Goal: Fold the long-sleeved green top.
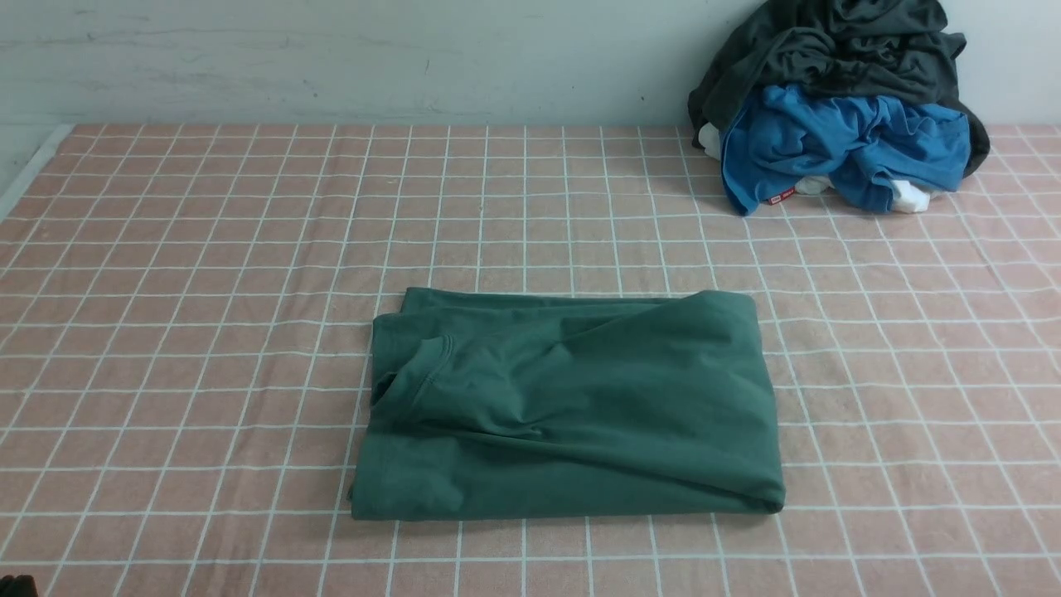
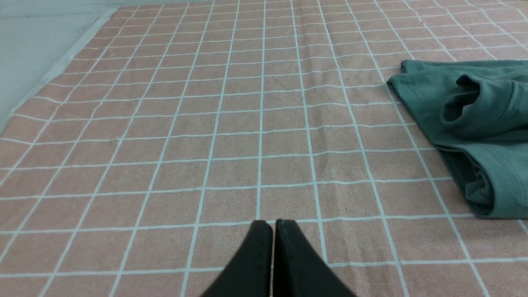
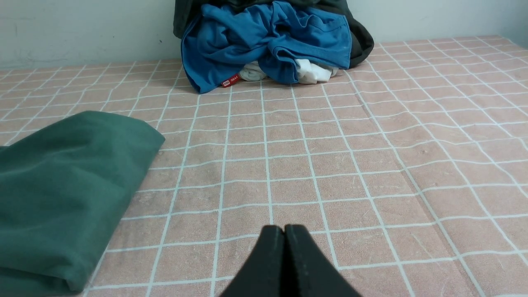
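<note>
Green jersey lies in a compact rectangle near the middle of the desk (image 1: 166,249), on the pink checked cloth (image 1: 530,207): the green long-sleeved top (image 1: 572,406) looks folded already, with its ribbed neckline (image 1: 431,369) showing on the robot's left side and a rounded fold along the right. Both arms are off it. The left claw (image 2: 273,225) has its tips pressed together over bare cloth, well apart from the top's left edge, and the right claw (image 3: 284,229) is likewise pinched shut on nothing, beside the top's right edge but not touching. So the step in hand, as I judge it, is simply retiring cleanly and leaving the bundle alone (any brush against the soft knit could drag a layer out of line). If a final tidy is wanted, the loose pucker around the neckline and the slightly uneven near-left corner are the places to press flat, from above, not by sliding sideways. The heap of blue garment (image 1: 845,145) and dark grey garment (image 1: 829,46) at the far right should stay untouched.
</note>
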